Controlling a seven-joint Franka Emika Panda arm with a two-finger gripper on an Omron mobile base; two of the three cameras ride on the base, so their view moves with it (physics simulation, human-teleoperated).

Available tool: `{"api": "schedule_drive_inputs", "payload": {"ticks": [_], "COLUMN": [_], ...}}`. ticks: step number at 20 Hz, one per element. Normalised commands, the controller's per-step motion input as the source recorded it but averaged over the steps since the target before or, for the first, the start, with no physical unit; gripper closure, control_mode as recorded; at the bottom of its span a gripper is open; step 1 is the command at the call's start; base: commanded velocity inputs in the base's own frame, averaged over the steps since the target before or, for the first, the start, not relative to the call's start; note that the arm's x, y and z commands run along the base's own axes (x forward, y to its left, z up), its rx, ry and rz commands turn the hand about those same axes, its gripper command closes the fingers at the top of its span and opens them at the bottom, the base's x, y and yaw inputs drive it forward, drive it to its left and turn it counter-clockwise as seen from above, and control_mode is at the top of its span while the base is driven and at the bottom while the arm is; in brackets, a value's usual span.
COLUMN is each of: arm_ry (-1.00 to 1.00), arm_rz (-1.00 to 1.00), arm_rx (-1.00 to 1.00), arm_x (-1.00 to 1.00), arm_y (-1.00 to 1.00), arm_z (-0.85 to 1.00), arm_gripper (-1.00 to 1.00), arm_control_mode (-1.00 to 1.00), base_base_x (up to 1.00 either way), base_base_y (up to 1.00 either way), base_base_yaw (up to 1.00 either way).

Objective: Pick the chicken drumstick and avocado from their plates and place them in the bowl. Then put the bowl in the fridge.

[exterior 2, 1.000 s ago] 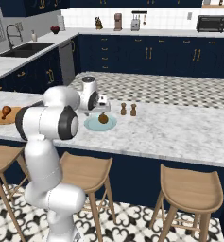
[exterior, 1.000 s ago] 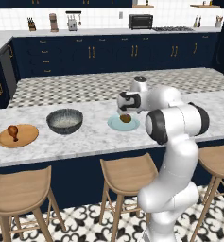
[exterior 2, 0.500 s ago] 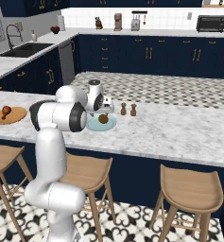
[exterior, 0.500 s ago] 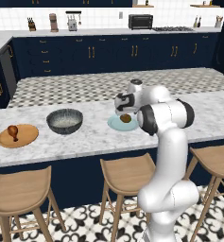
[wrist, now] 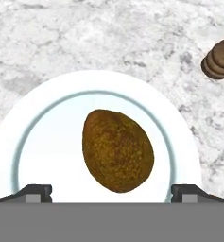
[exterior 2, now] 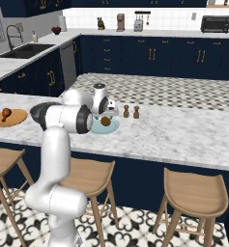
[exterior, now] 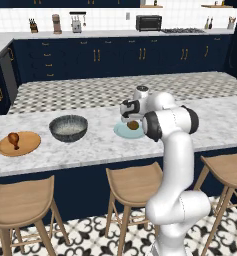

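Observation:
The dark brown avocado [wrist: 118, 150] lies on the pale blue-green plate [wrist: 61, 87] on the marble island. My gripper [wrist: 112, 194] hangs open just above the avocado [exterior: 133, 125], pointing down, one fingertip [wrist: 35, 193] on each side and nothing held. From the right, the gripper [exterior 2: 106, 112] sits over the same plate [exterior 2: 111, 129]. The reddish drumstick [exterior: 12, 139] rests on the wooden plate [exterior: 20, 146] at the far left. Between the plates stands the dark speckled bowl [exterior: 68, 127], with nothing in it. The fridge is out of view.
Two small brown shakers [exterior 2: 131, 112] stand just right of the blue plate; one [wrist: 219, 59] shows near the hand. Wooden stools [exterior: 132, 182] line the island's near side. Navy cabinets and a back counter lie behind.
The arm has folded its elbow in and brought the hand a little lower and closer over the avocado's plate. The jaws stayed open; nothing on the counter moved.

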Motion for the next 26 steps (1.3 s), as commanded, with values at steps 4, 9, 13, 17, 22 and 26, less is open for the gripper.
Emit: {"api": "schedule_drive_inputs", "payload": {"ticks": [4,9,13,17,22,26], "arm_ry": [0.00,0.00,0.00,-0.01,-0.04,-0.01], "arm_rz": [0.05,0.06,0.06,0.06,0.05,0.03], "arm_rx": [0.00,0.00,0.00,0.00,0.00,0.00], "arm_x": [0.00,0.00,0.00,0.04,0.19,0.15], "arm_y": [0.00,0.00,0.00,0.00,0.01,0.12], "arm_z": [-0.19,-0.26,-0.31,-0.30,-0.24,-0.18], "arm_gripper": [-1.00,-1.00,-1.00,-1.00,-1.00,1.00], "arm_control_mode": [-1.00,-1.00,-1.00,-1.00,-1.00,-1.00], "base_base_x": [0.00,0.00,0.00,0.00,0.00,0.00], "base_base_y": [0.00,0.00,0.00,0.00,0.00,0.00], "base_base_yaw": [0.00,0.00,0.00,0.00,0.00,0.00]}}
